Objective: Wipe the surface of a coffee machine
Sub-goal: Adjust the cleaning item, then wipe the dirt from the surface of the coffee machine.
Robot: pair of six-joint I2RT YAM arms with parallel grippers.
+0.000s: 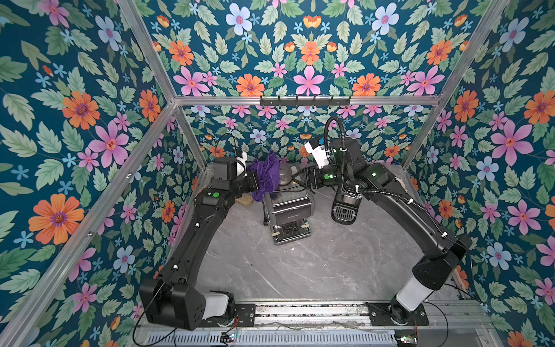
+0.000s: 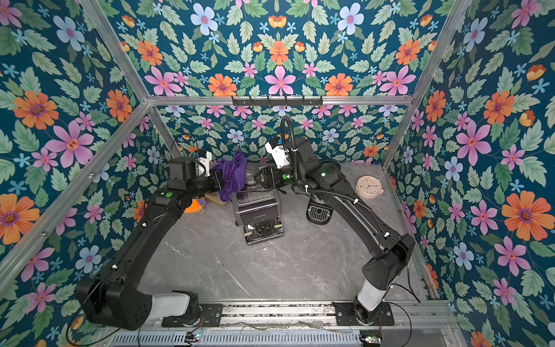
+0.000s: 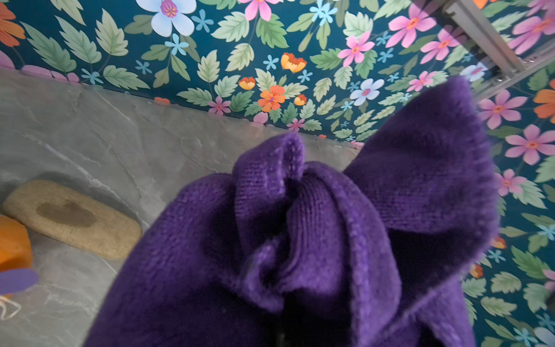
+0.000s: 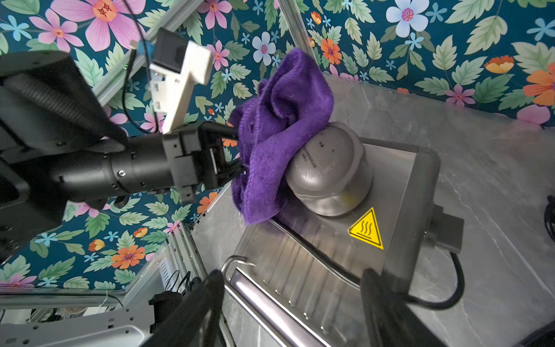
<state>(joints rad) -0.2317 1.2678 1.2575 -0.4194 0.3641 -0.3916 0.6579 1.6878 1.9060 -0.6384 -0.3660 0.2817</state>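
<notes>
The steel and black coffee machine (image 1: pixel 288 210) (image 2: pixel 258 210) (image 4: pixel 330 255) stands mid-table. An upturned metal cup (image 1: pixel 285 175) (image 2: pixel 250 174) (image 4: pixel 327 171) sits on its top plate. My left gripper (image 1: pixel 256 181) (image 2: pixel 220 180) (image 4: pixel 238 150) is shut on a bunched purple cloth (image 1: pixel 265 174) (image 2: pixel 231 174) (image 3: pixel 300 240) (image 4: pixel 279 135), which presses against the cup's side and drapes onto the machine's top. The cloth hides the left fingers in the left wrist view. My right gripper (image 1: pixel 295 177) (image 2: pixel 258 178) (image 4: pixel 292 275) hovers open over the machine's top, just short of the cup, holding nothing.
A tan pad (image 3: pixel 72 219) (image 2: pixel 214 198) and an orange object (image 2: pixel 193 205) (image 3: pixel 13 243) lie left of the machine. A black round grille part (image 1: pixel 344 210) (image 2: pixel 319 213) stands to its right, under the right arm. A pink clock (image 2: pixel 368 187) lies far right. The machine's cord (image 4: pixel 450 285) runs across its top.
</notes>
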